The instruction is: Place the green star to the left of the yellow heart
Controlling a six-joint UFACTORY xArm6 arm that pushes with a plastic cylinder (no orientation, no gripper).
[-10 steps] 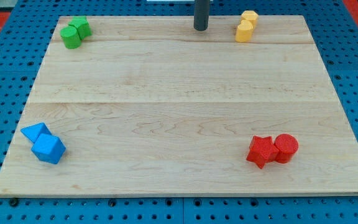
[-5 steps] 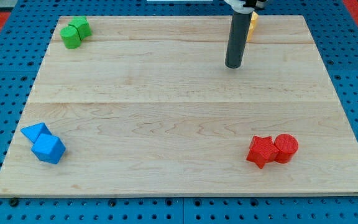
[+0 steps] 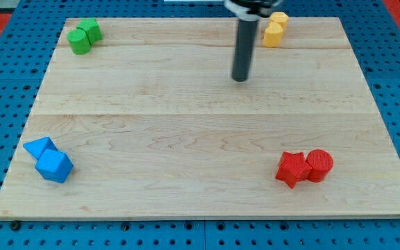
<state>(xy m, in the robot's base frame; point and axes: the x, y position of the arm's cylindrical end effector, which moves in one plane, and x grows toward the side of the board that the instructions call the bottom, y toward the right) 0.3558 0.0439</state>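
Below-left of yellow blocks point(image 3: 275, 29): my tip point(image 3: 239, 79) | green blocks point(image 3: 83, 36) far left | no claw fitted

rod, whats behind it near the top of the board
Bare wooden board shows around the rod, except for the two yellow blocks just right of its upper part; whatever lies directly behind its shaft is covered. My tip is apart from the two yellow blocks, which are fully visible.

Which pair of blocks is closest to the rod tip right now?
The yellow pair, at the view's top right of my tip. Green, blue and red pairs sit farther off in corners.
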